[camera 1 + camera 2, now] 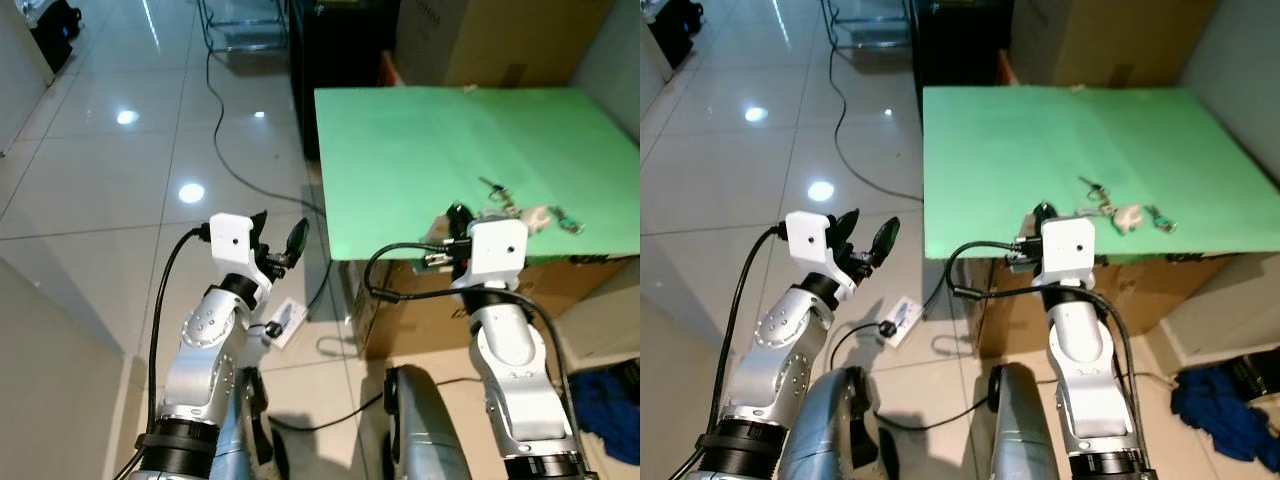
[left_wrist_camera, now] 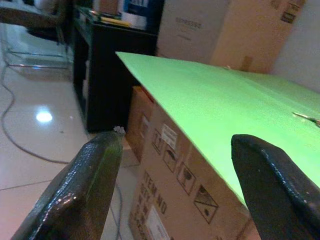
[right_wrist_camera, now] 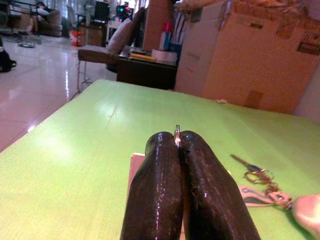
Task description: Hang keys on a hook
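Right wrist view looks along the right gripper (image 3: 178,145) — its two black fingers pressed together with a thin metal ring (image 3: 177,134) nipped at the tips. Whether that ring belongs to a key set is hard to tell; nothing visible hangs from it. Just under the fingers sits a pale flat card-like piece (image 3: 136,165), unclear what it is.

Keys (image 1: 1118,214) lie on the green worktop (image 1: 1040,150) near its front right part — a loose bunch with a whitish fob, a teal-tipped bit and a ring, just beyond and to the right of the right gripper. From the head views the right gripper sits at the worktop's front edge, black fingertips showing beside the wrist housing.

Left gripper (image 1: 280,240) is raised off to the left over the tiled floor (image 1: 120,150), well apart from the worktop, jaws wide open, holding nothing. Left wrist view confirms the gap between its fingers (image 2: 85,190), with the worktop edge and a cardboard box (image 2: 175,190) beneath it.

Progress — early, by my read. The main bunch is on the worktop, not lifted. No hook is identifiable. Left to do: secure the keys, carry them, find the hook, hang them. Possibly the pickup is starting, given the ring at the fingertips.
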Controlling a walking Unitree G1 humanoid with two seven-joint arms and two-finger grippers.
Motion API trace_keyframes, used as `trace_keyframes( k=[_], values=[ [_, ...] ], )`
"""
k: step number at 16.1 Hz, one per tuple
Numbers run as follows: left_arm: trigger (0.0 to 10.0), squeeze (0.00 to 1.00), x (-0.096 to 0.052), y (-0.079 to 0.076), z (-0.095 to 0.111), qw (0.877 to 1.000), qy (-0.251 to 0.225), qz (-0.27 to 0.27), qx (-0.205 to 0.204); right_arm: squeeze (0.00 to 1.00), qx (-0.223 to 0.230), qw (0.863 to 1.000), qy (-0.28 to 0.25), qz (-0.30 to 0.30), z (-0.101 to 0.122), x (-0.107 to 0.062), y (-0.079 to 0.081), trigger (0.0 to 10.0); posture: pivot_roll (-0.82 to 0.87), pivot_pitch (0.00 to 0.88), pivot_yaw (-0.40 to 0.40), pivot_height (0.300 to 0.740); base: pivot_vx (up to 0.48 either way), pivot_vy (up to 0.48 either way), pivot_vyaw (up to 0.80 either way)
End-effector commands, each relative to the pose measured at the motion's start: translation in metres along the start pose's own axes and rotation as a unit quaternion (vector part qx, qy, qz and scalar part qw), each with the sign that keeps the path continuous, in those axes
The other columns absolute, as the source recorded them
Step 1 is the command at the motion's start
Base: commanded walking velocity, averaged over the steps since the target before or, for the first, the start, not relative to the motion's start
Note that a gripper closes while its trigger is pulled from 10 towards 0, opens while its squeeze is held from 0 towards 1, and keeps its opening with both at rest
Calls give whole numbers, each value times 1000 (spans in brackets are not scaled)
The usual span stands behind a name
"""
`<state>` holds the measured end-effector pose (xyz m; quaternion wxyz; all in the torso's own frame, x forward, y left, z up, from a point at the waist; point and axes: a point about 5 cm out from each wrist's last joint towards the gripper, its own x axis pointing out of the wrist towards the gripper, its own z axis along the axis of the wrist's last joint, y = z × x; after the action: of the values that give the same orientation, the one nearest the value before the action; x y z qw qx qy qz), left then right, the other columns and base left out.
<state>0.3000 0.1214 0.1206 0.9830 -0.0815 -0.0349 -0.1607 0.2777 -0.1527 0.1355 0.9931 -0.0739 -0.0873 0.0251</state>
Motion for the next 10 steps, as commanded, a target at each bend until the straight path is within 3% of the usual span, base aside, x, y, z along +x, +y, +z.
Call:
trace_keyframes(
  k=[1, 2, 4, 6, 7, 10],
  values=[
    [10000, 0, -1, 9, 0, 999, -5, 37, 2, 0, 8, 999, 36, 6, -17, -5, -1, 10000, -167, 47, 18, 617, 0, 0, 0],
    [10000, 0, -5, 21, 2, 997, -10, 76, -4, 0, 17, 999, 46, 6, -23, -7, -1, 10000, -152, 44, 6, 627, 0, 0, 0],
    [10000, 0, -8, 27, 4, 996, -14, 91, -1, 0, 23, 999, 36, 20, -22, -6, 3, 10000, -144, 53, 4, 641, 0, 0, 0],
    [10000, 0, -7, 23, 4, 997, -16, 77, 21, 0, 25, 999, 29, 31, -22, -5, 6, 10000, -148, 61, -9, 666, 0, 0, 0],
    [10000, 0, -7, 9, -1, 1000, -6, 22, 0, 20, 30, 999, 27, 35, -21, -5, 5, 10000, -151, 68, -18, 681, 0, 0, 0],
    [10000, 0, -9, 5, -5, 1000, 12, 12, 19, 47, 39, 998, 28, 36, -22, -2, 8, 10000, -130, 74, -21, 705, 0, 0, 0]
  ],
)
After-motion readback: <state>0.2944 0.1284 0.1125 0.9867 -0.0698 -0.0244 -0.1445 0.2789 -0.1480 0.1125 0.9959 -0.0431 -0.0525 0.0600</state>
